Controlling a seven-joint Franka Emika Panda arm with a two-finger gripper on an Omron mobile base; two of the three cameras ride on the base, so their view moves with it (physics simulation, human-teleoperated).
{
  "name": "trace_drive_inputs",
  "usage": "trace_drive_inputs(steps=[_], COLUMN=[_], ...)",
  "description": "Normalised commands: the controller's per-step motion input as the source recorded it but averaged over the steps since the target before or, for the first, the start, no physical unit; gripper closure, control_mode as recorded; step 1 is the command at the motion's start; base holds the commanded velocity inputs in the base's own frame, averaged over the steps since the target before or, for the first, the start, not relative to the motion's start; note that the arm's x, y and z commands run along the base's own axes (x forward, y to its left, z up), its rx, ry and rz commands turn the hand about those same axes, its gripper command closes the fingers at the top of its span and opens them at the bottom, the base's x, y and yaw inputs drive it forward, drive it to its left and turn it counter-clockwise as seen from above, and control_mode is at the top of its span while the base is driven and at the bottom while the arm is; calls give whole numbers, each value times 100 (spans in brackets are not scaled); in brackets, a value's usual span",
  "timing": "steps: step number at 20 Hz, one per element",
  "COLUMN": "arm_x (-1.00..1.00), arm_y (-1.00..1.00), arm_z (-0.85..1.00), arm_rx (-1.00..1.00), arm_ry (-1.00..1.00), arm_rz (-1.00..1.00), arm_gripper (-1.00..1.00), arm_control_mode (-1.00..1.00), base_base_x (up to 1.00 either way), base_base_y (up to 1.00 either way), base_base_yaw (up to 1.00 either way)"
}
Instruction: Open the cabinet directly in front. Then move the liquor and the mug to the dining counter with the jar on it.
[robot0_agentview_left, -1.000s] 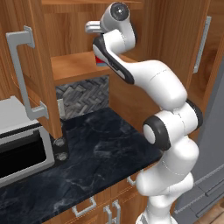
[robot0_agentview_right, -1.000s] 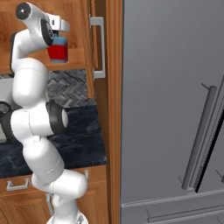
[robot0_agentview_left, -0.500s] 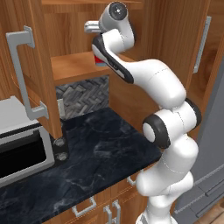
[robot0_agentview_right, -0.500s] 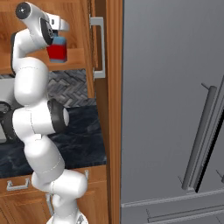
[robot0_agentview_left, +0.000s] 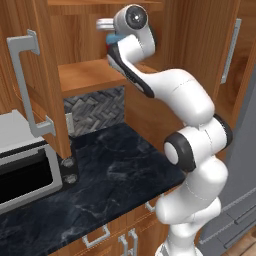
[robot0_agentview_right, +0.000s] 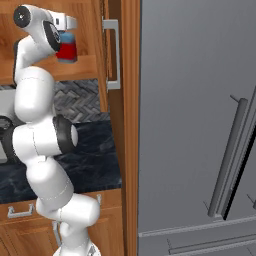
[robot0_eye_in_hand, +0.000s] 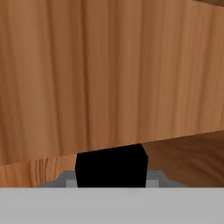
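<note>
Cabinet (robot0_agentview_left: 45, 80) open, both doors swung wide. One toaster oven (robot0_agentview_left: 27, 162) at 9 o'clock on the black counter (robot0_agentview_left: 115, 175). One bottle (robot0_agentview_right: 67, 46), blue over red, is held up off the inner shelf (robot0_agentview_left: 87, 75) at 11 o'clock in the right base view, at the hand. Its black cap (robot0_eye_in_hand: 111, 166) sits low centre in the hand view, against bare wood. Gripper (robot0_agentview_right: 64, 36) looks part-closed about the bottle, holding it.

Judgement: bottle rigid, likely glass, smooth, breakable, moderately heavy. Best taken across the squarish body, kept upright.

Count: one bottle, two door handles.
</note>
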Motion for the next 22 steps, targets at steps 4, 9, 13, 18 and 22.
trace_drive_inputs(steps=[4,9,13,18,22], arm_x=[0,-30,-67,-96,-100], arm_y=[0,0,0,0,-8], arm_z=[0,33,43,3,0], arm_rx=[0,0,0,0,0], arm_ry=[0,-13,-25,-13,-9], arm_rz=[0,0,0,0,-3], arm_gripper=[100,100,100,100,100], arm_control_mode=[-100,-100,-100,-100,-100], base_base_x=[0,0,0,0,0], base_base_y=[0,0,0,0,0], base_base_yaw=[0,0,0,0,0])
